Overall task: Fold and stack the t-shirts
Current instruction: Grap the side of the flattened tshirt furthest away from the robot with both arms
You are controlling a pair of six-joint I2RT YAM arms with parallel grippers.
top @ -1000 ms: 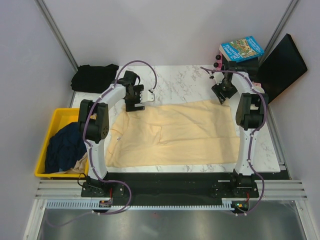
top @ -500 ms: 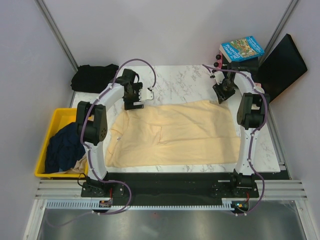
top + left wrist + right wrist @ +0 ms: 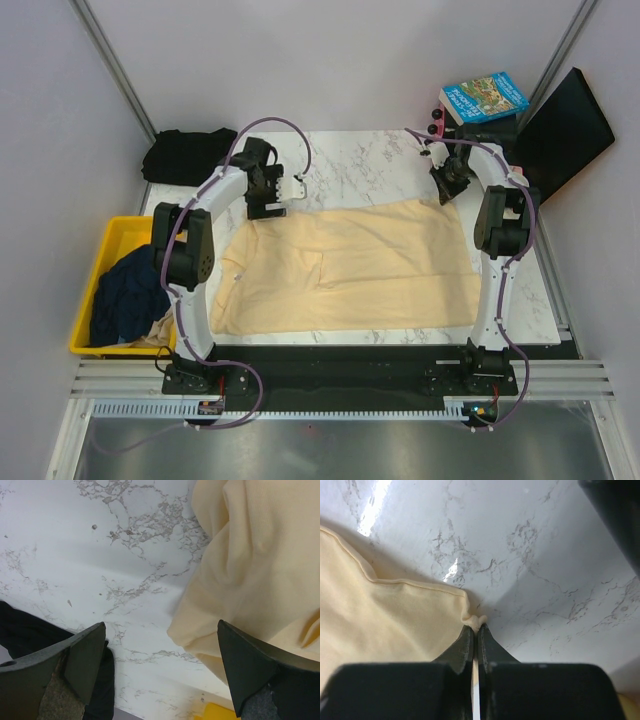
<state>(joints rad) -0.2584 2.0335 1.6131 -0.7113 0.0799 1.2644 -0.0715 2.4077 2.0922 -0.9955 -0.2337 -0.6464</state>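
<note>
A large cream-yellow t-shirt point(image 3: 350, 265) lies spread across the marble table point(image 3: 350, 160). My right gripper point(image 3: 447, 192) is at its far right corner, shut on a pinch of the hem point(image 3: 476, 621). My left gripper point(image 3: 268, 210) hovers open over the shirt's far left corner point(image 3: 240, 580), one finger above bare marble, the other above the cloth. A black t-shirt point(image 3: 190, 155) lies bunched at the table's far left, its edge showing under my left finger point(image 3: 30, 635). A dark navy t-shirt point(image 3: 130, 290) sits in the yellow bin.
A yellow bin point(image 3: 92, 290) stands off the table's left edge. A blue book point(image 3: 483, 97) and a black panel point(image 3: 562, 130) rest at the far right corner. Grey walls enclose the table on three sides.
My right gripper moved a little toward the far right corner and closed on the cream shirt's hem. My left gripper stayed open, nearly still.
</note>
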